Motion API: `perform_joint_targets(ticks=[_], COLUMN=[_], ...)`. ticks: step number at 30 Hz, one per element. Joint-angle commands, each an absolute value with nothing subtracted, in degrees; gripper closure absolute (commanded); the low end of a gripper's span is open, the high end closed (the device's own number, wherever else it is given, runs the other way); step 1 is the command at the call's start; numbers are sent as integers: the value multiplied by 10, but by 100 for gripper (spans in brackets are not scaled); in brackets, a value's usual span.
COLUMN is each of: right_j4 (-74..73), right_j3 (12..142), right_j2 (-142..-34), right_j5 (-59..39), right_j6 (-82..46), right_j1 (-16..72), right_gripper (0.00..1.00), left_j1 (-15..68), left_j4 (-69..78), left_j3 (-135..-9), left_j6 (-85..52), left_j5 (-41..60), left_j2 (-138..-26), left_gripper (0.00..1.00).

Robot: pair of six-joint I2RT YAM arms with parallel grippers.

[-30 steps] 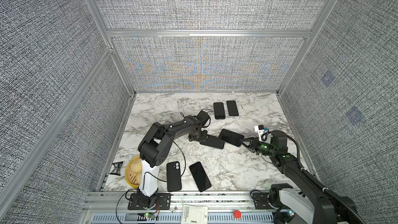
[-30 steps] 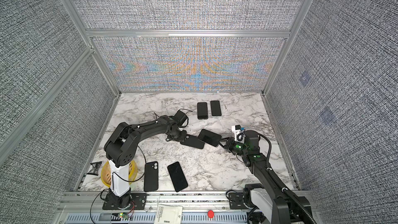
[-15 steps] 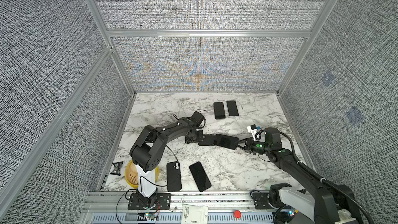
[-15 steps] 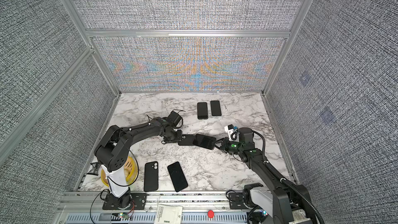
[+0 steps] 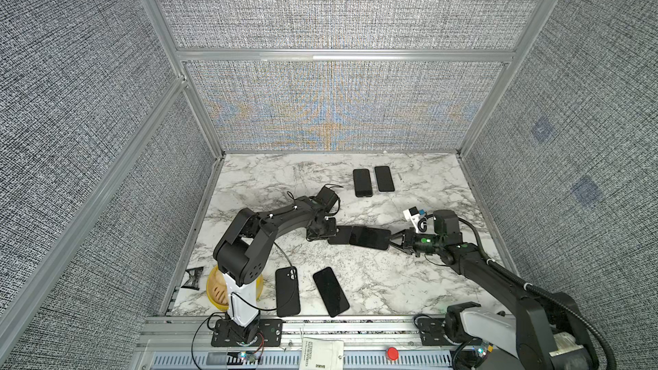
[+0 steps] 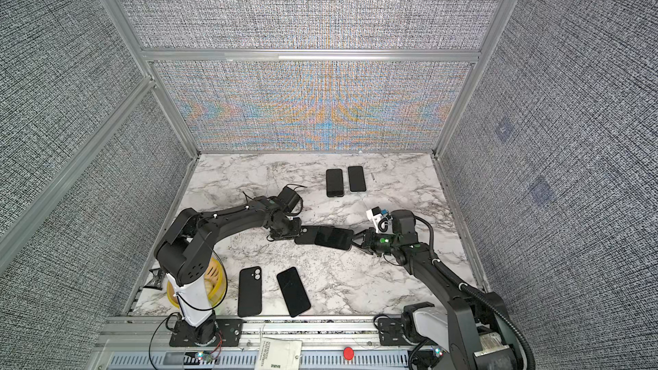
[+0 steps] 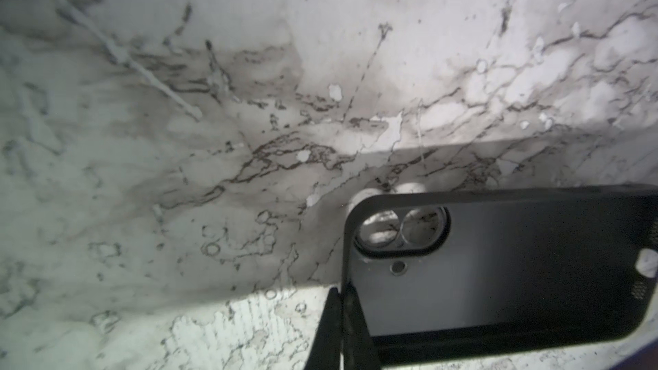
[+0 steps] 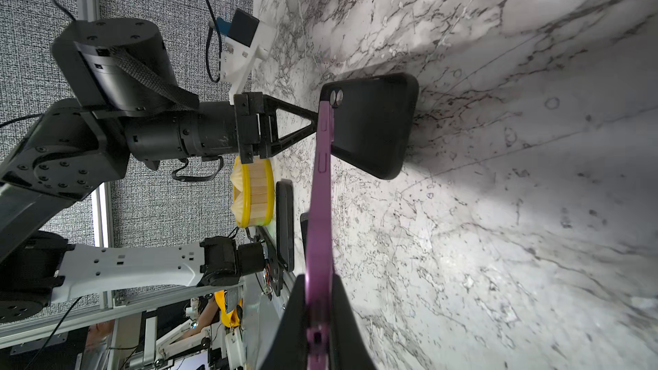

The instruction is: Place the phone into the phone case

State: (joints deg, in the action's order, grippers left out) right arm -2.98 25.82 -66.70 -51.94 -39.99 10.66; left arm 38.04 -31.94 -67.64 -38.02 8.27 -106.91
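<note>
Right wrist view gave us the phone (image 8: 320, 208) edge-on, its purple frame pinched at the near end between the closed jaws of the right gripper (image 8: 318, 325). The phone's far end met the case (image 8: 374, 126) at the end away from the cutout. We could not tell whether it had slipped inside the rim there. The left gripper (image 8: 317, 117) came in from the opposite side, its jaws shut on the other end of the case. The case hung tilted over the table (image 8: 498, 243), and we could not tell whether its far edge touched the marble.

From the left wrist we looked into the case's hollow side. Marble showed through the cutout, and the fingers (image 7: 350, 329) were clamped on the thin wall at the nearby corner.

In both top views the phone lay dark side up, mid-table, in line with the case. It overlapped the end of the case away from the left gripper, and the two grippers faced each other across the pair.

Two back phones (image 5: 362, 182) sat side by side near the far wall. Near the front edge lay a spare case (image 5: 287, 291) and a front phone (image 5: 330, 291), just beside each other. A yellow bowl (image 5: 217, 288) stood by the left arm's base.
</note>
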Motion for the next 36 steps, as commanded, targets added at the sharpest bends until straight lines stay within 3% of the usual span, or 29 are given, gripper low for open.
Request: perform_joint_targets(ticks=[1, 20, 30, 36], right_j4=[-68, 13, 11, 12], right_j3=[262, 337, 386, 413], right_j2=[-679, -741, -811, -853], right_j5=[-546, -559, -560, -560], right_j6=[-404, -344, -339, -339], right_j1=[115, 120, 135, 146], right_gripper=[100, 100, 100, 100], left_j1=[380, 354, 319, 305], left_j4=[-298, -237, -184, -157], left_j3=[-663, -605, -570, -572], left_j6=[-398, -414, -398, -395], left_j5=[96, 134, 190, 227], left_j2=[-1061, -1009, -958, -964], left_gripper=[94, 79, 57, 50])
